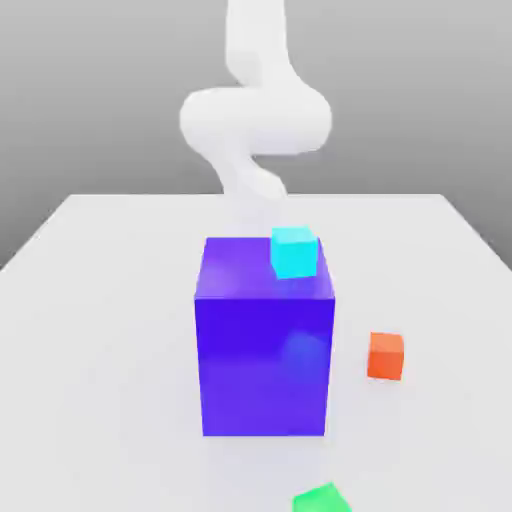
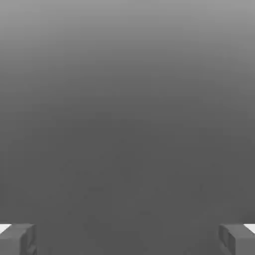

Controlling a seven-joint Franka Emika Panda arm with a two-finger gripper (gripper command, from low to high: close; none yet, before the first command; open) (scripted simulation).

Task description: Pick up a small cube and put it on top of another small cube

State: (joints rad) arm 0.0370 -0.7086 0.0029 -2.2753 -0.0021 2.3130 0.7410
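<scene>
- While the hand view looks out on plain grey, the tool [image 2: 127,239] has its two fingertips [image 2: 17,238] spread wide apart with nothing between them.
- From the exterior view, the white arm [image 1: 255,115] rises behind a large blue cube [image 1: 265,345] on the tabletop [image 1: 100,300].
- A small cyan cube [image 1: 294,251] sits on the blue cube's top, near its right edge in the exterior view.
- A small orange cube [image 1: 385,356] rests on the tabletop, beside the blue cube toward the exterior view's right, apart from it.
- A small green cube [image 1: 322,498] lies farthest from the arm.
</scene>
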